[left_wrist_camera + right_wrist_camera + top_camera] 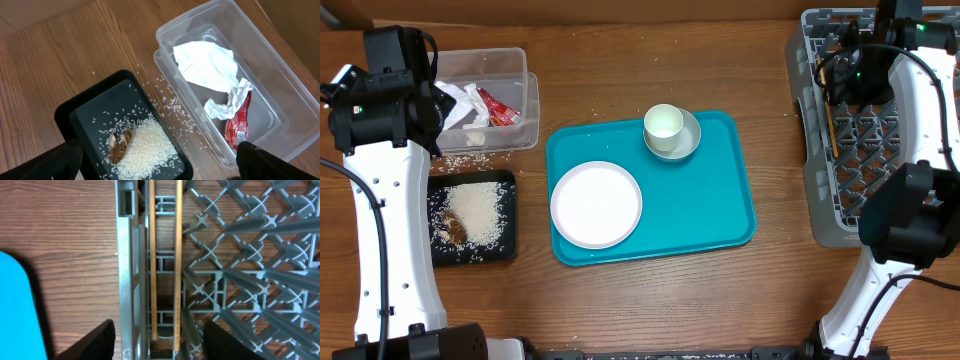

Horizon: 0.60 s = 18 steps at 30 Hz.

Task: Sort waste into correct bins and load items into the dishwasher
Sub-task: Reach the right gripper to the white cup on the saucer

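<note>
— As your R gripper (160, 347) hung over the grey dish rack (240, 280), its fingers (95, 340) stood apart w/ a gap on each side of the chopsticks (177, 255). So it gripped nothing.

— Agreed, you had open jaws there. Where did the sticks lie?

— Side by side, lengthwise in the narrow channel along the rack's edge nearest the teal tray (720, 200). In the overhead view that put them at the rack's left side, w/ the pegs beside them bare.

— And your L gripper (160, 172)?

— Spread wide & empty. It hovered above the table (50, 60), approx. over the near ends of the black tray (90, 110) and the clear tub (260, 60).

— Waste?

— You had the white napkin (205, 65) and the red wrapper (239, 122) inside the tub, wrapper touching the napkin's lower end. The rice (145, 145) made a heap in the black tray w/ the brown scrap (119, 145) against its edge. Some loose grains (175, 107) lay on the wood btwn tray & tub.

— Dishes?

— Both on the teal tray, mid-table. Your plate (596, 204) sat at its front left. The cup (663, 124) sat on its saucer (688, 142) at the back edge, well apart from the plate and the rack.
</note>
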Each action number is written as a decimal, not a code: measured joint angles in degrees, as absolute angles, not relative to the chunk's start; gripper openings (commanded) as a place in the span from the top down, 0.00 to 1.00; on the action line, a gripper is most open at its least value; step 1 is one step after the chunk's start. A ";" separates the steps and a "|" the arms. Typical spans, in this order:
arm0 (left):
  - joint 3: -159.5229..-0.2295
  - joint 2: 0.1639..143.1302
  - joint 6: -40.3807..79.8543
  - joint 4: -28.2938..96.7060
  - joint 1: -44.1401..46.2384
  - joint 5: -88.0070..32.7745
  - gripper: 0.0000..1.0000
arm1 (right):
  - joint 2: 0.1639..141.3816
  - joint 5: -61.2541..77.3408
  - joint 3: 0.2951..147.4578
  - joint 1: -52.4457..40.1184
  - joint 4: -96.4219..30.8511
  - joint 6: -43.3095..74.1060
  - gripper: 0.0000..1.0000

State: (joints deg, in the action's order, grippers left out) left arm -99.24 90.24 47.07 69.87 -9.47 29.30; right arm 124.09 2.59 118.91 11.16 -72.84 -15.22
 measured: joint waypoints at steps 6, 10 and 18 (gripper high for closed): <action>-99.24 90.24 47.07 69.87 -9.47 29.30 0.00 | 124.07 3.40 118.91 11.14 -74.50 -12.12 0.41; -99.24 90.24 47.07 69.87 -9.47 29.30 0.00 | 123.83 10.09 118.91 10.63 -76.40 -10.35 0.33; -99.24 90.24 47.07 69.84 -9.47 29.30 0.00 | 119.85 27.97 118.91 5.45 -79.48 -9.02 0.00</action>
